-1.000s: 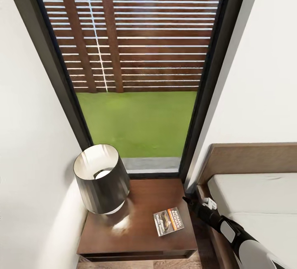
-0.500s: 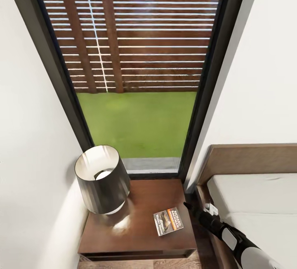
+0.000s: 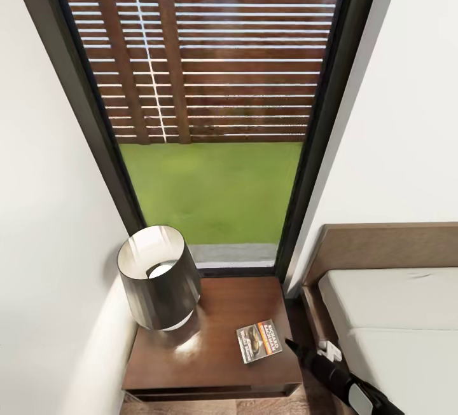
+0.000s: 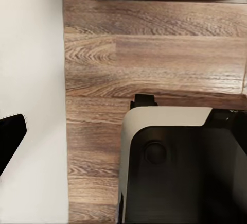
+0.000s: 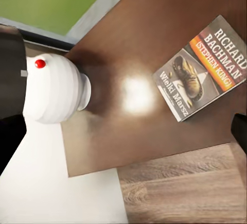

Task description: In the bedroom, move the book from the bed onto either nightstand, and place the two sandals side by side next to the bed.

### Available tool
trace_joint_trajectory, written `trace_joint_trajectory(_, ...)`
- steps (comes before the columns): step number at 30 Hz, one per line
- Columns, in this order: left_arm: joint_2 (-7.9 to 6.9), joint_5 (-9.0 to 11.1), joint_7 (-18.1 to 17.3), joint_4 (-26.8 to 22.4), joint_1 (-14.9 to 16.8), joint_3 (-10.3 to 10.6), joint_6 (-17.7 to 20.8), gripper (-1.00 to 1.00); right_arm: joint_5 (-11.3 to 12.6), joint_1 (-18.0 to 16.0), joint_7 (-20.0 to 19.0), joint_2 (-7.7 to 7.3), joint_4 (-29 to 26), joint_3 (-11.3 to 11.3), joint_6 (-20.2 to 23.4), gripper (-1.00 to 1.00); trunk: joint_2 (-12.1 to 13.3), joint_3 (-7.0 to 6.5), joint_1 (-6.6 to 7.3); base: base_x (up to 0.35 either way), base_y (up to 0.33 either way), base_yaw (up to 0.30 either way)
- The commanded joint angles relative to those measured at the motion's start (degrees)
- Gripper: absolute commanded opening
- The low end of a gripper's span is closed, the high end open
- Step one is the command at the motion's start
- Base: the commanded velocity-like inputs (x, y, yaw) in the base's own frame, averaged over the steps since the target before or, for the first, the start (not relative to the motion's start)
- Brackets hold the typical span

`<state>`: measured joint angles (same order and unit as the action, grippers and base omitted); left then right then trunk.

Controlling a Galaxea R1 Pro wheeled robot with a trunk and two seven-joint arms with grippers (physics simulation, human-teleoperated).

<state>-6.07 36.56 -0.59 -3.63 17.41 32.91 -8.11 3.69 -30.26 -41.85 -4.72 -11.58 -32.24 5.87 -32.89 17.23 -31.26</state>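
Lying flat on the nightstand [image 3: 216,339], the book [image 3: 259,341] sits near its front corner on the bed [image 3: 394,332] side, apart from the lamp [image 3: 159,277]. My right claw [image 3: 290,344] hovers just beside the nightstand, empty; how wide, I cannot tell.

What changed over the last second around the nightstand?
The right arm's claw drew back from beside the bed, down and toward the robot, holding nothing. The book stayed flat on the nightstand, near its bed-side front corner, and the lamp did not move.
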Motion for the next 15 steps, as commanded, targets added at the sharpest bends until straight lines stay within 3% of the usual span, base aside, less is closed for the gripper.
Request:
trace_joint_trajectory(1,-0.01,0.53,-0.06,0.12,-0.01,0.49,-0.15,1.0,0.4,0.48,-0.23,-0.01,-0.03,-0.2,0.4,1.0,0.35,-0.11,0.21,0.0,0.0,0.0)
trace_joint_trajectory(11,0.0,0.51,-0.09,0.46,-0.31,0.49,-0.15,1.0,0.33,5.04,-0.19,-0.13,-0.03,-0.23,-0.34,1.0,4.36,-1.91,2.4,0.0,0.0,0.0)
trace_joint_trajectory(15,0.0,0.49,-0.09,0.52,-0.34,0.52,-0.15,1.0,-0.92,6.58,-0.14,-0.17,-0.03,-0.26,-0.44,1.0,5.96,-2.62,3.28,0.0,0.0,0.0)
